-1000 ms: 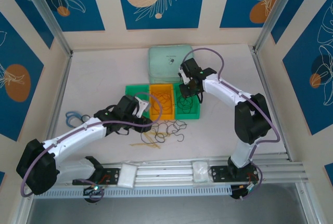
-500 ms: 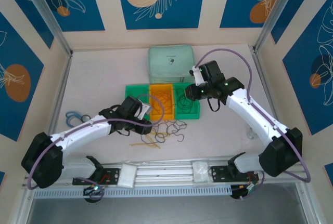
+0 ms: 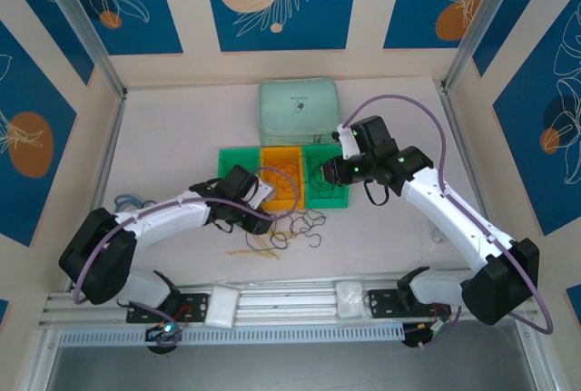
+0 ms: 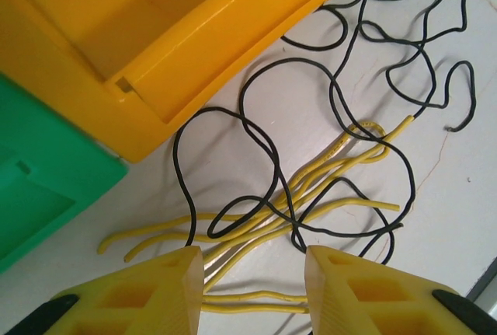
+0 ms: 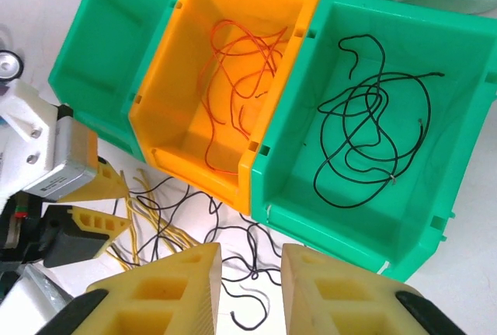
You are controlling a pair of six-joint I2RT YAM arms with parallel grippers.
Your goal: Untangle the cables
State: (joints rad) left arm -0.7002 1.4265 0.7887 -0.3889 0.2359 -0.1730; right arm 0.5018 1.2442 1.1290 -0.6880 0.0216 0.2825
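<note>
Black cables (image 4: pixel 334 94) and pale yellow cables (image 4: pixel 311 187) lie tangled on the white table in front of the bins. My left gripper (image 4: pixel 255 288) is open just above them, with two yellow strands running across the gap between its fingers. In the top view it (image 3: pixel 265 202) sits at the left edge of the pile (image 3: pixel 300 226). My right gripper (image 5: pixel 250 288) is open and empty, hovering over the right side of the right green bin. Orange-red cables (image 5: pixel 241 71) lie in the orange bin (image 5: pixel 194 156). More black cables (image 5: pixel 373 133) lie in the right green bin (image 5: pixel 435 218).
An empty green bin (image 5: pixel 116 47) stands left of the orange one. A pale green case (image 3: pixel 298 105) lies behind the bins. A blue looped object (image 3: pixel 127 200) sits at the left of the table. The arms' rail (image 3: pixel 290 300) runs along the near edge.
My left gripper has moved lower, reaching the cable pile. The right arm's elbow has swung out to the right, and its gripper has shifted toward the near edge of the right green bin.
</note>
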